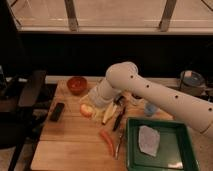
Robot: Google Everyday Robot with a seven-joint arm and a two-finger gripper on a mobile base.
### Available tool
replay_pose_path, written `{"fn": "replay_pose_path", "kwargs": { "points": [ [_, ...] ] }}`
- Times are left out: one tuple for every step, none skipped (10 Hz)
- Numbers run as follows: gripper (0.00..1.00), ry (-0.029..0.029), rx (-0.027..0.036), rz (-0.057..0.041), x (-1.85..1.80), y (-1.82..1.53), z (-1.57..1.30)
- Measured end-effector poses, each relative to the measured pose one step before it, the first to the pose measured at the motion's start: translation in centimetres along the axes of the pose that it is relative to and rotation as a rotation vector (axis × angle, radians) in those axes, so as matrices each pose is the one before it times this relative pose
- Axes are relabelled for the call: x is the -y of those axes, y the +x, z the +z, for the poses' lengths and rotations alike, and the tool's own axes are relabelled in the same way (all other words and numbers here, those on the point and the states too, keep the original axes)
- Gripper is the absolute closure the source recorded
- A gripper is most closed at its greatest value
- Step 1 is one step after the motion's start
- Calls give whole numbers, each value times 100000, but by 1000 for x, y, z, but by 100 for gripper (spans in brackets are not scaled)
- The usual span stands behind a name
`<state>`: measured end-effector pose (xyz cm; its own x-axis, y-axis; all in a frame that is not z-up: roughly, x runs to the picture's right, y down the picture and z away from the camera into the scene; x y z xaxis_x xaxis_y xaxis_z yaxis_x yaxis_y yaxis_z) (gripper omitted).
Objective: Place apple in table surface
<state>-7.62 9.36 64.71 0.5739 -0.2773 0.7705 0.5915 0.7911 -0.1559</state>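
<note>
The apple (86, 111), small and yellow-orange with a reddish blush, is seen against the tan wooden table surface (70, 145), just in front of the orange bowl. My gripper (93, 106) is at the end of the white arm (150, 92), which reaches in from the right. The gripper is right against the apple's right side and hides part of it. I cannot tell whether the apple rests on the wood or is held.
An orange bowl (76, 85) stands behind the apple. A black block (56, 111) lies to its left. A carrot (106, 141) and dark utensils (119, 119) lie in the middle. A green tray (172, 157) with a white cloth (148, 140) is at the front right.
</note>
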Motion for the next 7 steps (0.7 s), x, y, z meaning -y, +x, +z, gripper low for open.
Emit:
{"fn": "replay_pose_path", "kwargs": {
  "points": [
    [100, -468, 464, -316, 51, -186, 209],
    [100, -1181, 626, 171, -342, 151, 880],
    [100, -763, 635, 283, -314, 226, 980],
    [100, -923, 624, 258, -407, 290, 1250],
    [100, -1313, 832, 273, -600, 464, 1970],
    [100, -1297, 1070, 28, -649, 542, 2415],
    [100, -1035, 1207, -409, -634, 412, 2401]
  ]
}}
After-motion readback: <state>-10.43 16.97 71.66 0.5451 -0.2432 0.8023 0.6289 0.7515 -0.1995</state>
